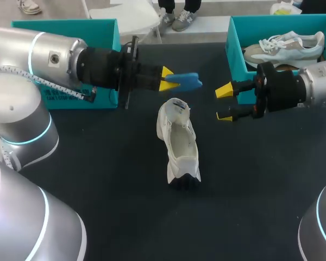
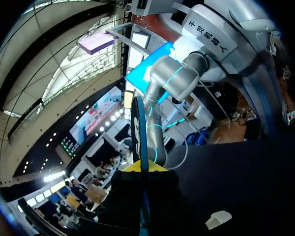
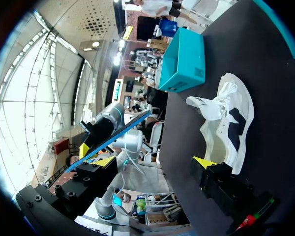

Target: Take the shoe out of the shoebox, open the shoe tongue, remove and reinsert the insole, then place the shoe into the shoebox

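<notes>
- Left robot arm (image 1: 54, 57): one of two arms, it reaches level over the dark bench (image 1: 98, 179) from the left. It passes in front of the first of two teal cardboard shoeboxes (image 1: 98, 30).
- Left jaws: clenched on the single flat blue insole (image 1: 186, 80), with the yellow fingertips (image 1: 165, 72) pinching its near end. The insole sticks out level to the right, in the air above the bench. From the left wrist it shows edge-on (image 2: 139, 132) between the fingers.
- White sneaker (image 1: 180, 142): one on the bench, lying between the arms with its opening up, outside both boxes. Its far end is just below the insole.
- Right jaws: released and spread wide, gripping nothing. The yellow tips (image 1: 224, 91) hover right of the sneaker's far end, facing the left jaws.
- Right robot arm (image 1: 315, 84): it comes in level from the right, before the second teal shoebox (image 1: 234, 49). That box holds a second, grey-and-white sneaker (image 1: 285, 46).
</notes>
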Robot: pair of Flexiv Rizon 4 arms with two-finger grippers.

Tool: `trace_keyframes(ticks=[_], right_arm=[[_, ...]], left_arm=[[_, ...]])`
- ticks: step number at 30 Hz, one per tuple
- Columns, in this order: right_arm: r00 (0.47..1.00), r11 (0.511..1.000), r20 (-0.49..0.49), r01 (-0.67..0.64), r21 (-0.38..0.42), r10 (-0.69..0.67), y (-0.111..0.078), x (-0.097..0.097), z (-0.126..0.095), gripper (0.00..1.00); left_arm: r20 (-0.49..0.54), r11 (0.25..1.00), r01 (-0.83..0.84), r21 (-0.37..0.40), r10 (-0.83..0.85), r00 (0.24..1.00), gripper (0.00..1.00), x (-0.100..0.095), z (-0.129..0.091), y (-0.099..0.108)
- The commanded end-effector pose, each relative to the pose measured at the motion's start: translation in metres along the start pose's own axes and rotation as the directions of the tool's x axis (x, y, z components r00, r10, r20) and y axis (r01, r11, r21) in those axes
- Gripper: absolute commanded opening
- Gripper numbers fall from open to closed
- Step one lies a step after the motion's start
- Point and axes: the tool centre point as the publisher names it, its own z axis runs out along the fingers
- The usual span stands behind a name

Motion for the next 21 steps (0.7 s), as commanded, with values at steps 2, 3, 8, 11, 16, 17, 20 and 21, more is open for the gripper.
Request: trace_keyframes(ticks=[2, 3, 8, 11, 16, 17, 20, 21], right_arm=[[1.000, 1.000, 0.001, 0.000, -0.001, 0.000, 0.000, -0.001, 0.001, 1.00], [1.000, 1.000, 0.001, 0.000, -0.001, 0.000, 0.000, -0.001, 0.001, 1.00], [1.000, 1.000, 0.001, 0.000, -0.001, 0.000, 0.000, -0.001, 0.001, 1.00], [1.000, 1.000, 0.001, 0.000, -0.001, 0.000, 0.000, -0.001, 0.001, 1.00], [1.000, 1.000, 0.001, 0.000, -0.001, 0.000, 0.000, -0.001, 0.001, 1.00], [1.000, 1.000, 0.001, 0.000, -0.001, 0.000, 0.000, -0.001, 0.001, 1.00], [1.000, 1.000, 0.001, 0.000, -0.001, 0.000, 0.000, -0.001, 0.001, 1.00], [1.000, 1.000, 0.001, 0.000, -0.001, 0.000, 0.000, -0.001, 0.001, 1.00]], left_arm=[[-0.044, 0.977, -0.211, -0.022, 0.209, 0.977, 0.00, 0.011, -0.004, 0.006], [-0.063, 0.974, -0.225, -0.021, 0.223, 0.973, 0.00, 0.014, -0.002, 0.007], [-0.137, 0.930, -0.353, -0.101, 0.339, 0.931, 0.00, 0.023, 0.005, 0.008], [-0.137, 0.930, -0.353, -0.101, 0.339, 0.931, 0.00, 0.023, 0.005, 0.008], [-0.137, 0.930, -0.353, -0.101, 0.339, 0.931, 0.00, 0.023, 0.005, 0.008], [-0.137, 0.930, -0.353, -0.101, 0.339, 0.931, 0.00, 0.023, 0.005, 0.008], [-0.137, 0.930, -0.353, -0.101, 0.339, 0.931, 0.00, 0.023, 0.005, 0.008], [-0.137, 0.930, -0.353, -0.101, 0.339, 0.931, 0.00, 0.023, 0.005, 0.008]])
